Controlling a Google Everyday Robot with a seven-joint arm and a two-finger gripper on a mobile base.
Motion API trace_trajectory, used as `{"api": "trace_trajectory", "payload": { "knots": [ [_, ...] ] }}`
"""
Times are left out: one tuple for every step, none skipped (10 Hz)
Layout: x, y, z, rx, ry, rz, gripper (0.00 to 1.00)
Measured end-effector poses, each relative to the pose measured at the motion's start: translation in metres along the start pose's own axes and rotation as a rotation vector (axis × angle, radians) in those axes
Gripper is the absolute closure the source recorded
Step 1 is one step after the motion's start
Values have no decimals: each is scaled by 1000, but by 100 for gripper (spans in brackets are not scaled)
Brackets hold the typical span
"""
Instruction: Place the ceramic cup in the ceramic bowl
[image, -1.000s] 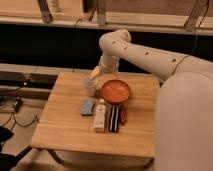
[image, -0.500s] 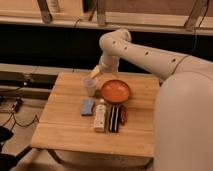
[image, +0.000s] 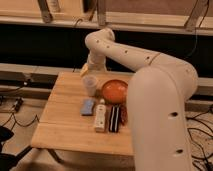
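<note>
Only the arm has moved over the last second: cup and bowl sit where they did, so this looks like an approach to the grasp, not a transfer.

Gripper (image: 88, 71) hangs off the arm (image: 125, 52) over the back edge of the surface (image: 62, 131), left of centre, directly above the ceramic cup (image: 90, 85). It doesn't have hold of the cup yet; it is open and still well above the rim. The cup is upright, and its base looks to be on the wood.

Ceramic bowl (image: 114, 91) is just beside the cup toward the right edge, also near the back. It is open side up with nothing in it, so the place step is not yet done.

My read: top-down approach is used because the cup has no handle and the bowl is close by. Next move needs the open gripper lowered to grasp the cup, then a lift clear of the bowl rim and a short shift right.

Blue block (image: 87, 106), white bottle (image: 101, 116) and dark packet (image: 115, 118) line up mid-surface, toward the front edge, clear of that path.
</note>
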Motion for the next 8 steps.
{"api": "trace_trajectory", "payload": {
  "knots": [
    [-7,-6,7,4,2,18,20],
    [-14,-25,22,7,18,75,20],
    [-10,-35,37,-7,49,120,20],
    [-5,-39,46,-18,73,148,20],
    [-2,-42,49,-21,81,158,20],
    [-3,-43,48,-21,80,159,20],
    [-3,-40,49,-22,80,156,20],
    [-3,-40,48,-20,80,154,20]
  ]
}}
